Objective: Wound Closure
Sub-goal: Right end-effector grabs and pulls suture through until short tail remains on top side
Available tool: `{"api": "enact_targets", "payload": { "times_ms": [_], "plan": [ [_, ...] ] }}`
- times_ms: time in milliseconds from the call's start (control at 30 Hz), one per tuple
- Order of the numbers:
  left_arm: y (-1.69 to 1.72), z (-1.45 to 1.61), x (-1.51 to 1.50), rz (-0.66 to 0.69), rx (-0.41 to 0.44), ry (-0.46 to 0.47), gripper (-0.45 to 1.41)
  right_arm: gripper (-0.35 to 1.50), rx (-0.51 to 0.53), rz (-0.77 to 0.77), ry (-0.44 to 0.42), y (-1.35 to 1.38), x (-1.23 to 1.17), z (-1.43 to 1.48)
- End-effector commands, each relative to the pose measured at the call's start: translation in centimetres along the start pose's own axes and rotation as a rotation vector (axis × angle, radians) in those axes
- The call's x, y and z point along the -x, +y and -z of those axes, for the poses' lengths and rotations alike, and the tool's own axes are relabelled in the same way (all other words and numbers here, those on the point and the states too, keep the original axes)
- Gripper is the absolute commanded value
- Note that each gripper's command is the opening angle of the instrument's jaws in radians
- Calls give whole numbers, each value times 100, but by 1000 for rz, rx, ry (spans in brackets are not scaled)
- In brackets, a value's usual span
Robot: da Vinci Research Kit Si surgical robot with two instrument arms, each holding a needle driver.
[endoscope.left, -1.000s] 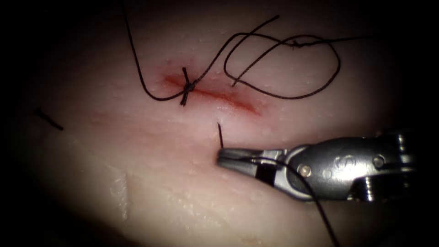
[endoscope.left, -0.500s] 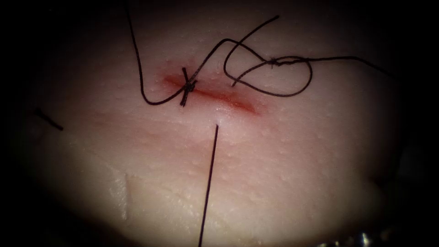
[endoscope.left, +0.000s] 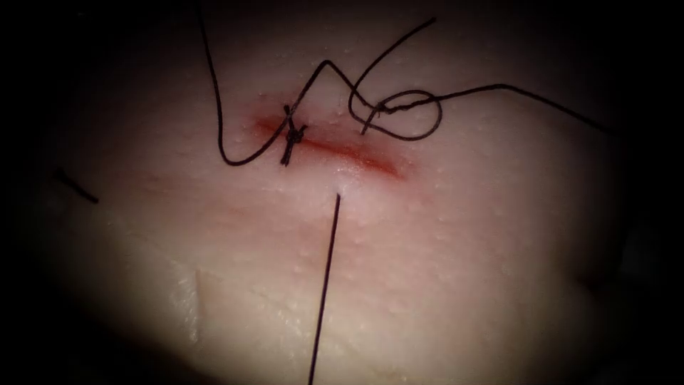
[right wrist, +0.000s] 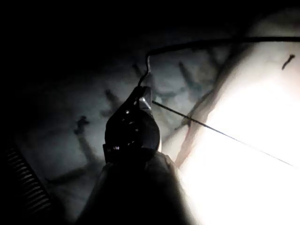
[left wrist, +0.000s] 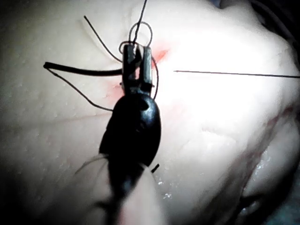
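One thread point(endoscope.left: 324, 285) runs tight from below the cut point(endoscope.left: 342, 151) to the bottom edge. Right tool point(right wrist: 143, 96) pinches that thread, off the tissue point(endoscope.left: 456, 271). Left tool point(left wrist: 137, 52) gapes wide, empty, near the knot point(endoscope.left: 291, 133). Hard tugging could snarl the upper loop point(endoscope.left: 402, 114).

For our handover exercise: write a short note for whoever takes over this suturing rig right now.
Left tool: fingers open, seemingly holding nothing, above the knot.
Right tool: shut on the thread, which runs taut from the tissue beside the cut.
Needle: cannot tell where.
Done: one knot at the cut's left end.
Left: right part unclosed; slack loop lies beyond it.
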Motion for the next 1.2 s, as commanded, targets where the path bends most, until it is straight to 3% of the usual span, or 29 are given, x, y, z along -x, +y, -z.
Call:
{"api": "enact_targets", "payload": {
  "times_ms": [33, 700, 800, 867, 900, 933, 1200],
  "plan": [
    [7, -4, 7, 3, 2, 0, -45, -35, -16, 3, -3, -19, -1, -6],
    [6, -4, 5, 5, -2, 0, -45, -35, -106, 51, 41, -72, -41, 2],
    [7, -4, 4, 5, -2, 0, -45, -35, -91, 46, 32, -66, -42, 1],
    [8, -4, 4, 5, -3, 0, -45, 71, -31, 34, 30, -49, -39, 1],
    [8, -4, 4, 5, -3, -1, -45, 101, 0, 27, 27, -40, -36, 3],
    [8, -4, 4, 5, -3, -1, -45, 120, 32, 15, 17, -26, -32, 5],
    [9, -4, 4, 5, -5, -3, -45, 133, 160, -32, -2, 73, 10, 34]
  ]
}}
